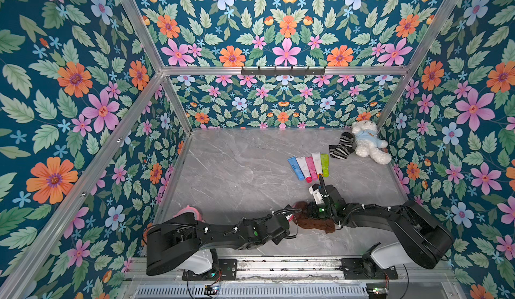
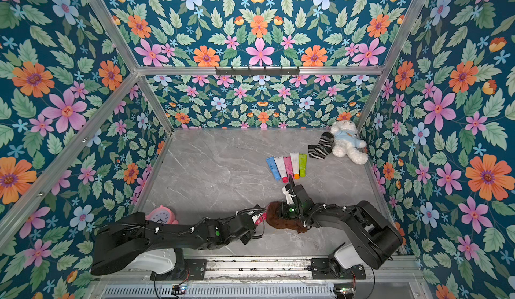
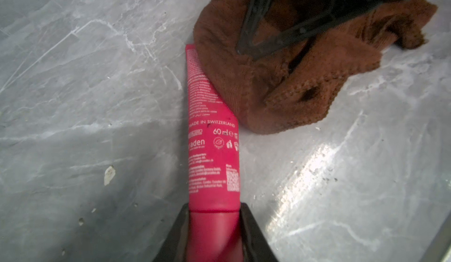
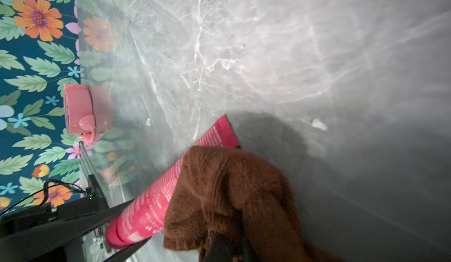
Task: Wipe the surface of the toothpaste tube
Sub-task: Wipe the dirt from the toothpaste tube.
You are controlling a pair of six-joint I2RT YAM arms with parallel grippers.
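left end effector clamps tube, right end effector pinches cloth over its edge

The brown cloth covers part of the toothpaste tube toward its crimped end. The cap end runs off the picture's edge inside the left gripper. The tube's finest print is too blurred to read. The right gripper has its tips buried in the cloth. In a top view the left arm hides the near part of the pink clock.
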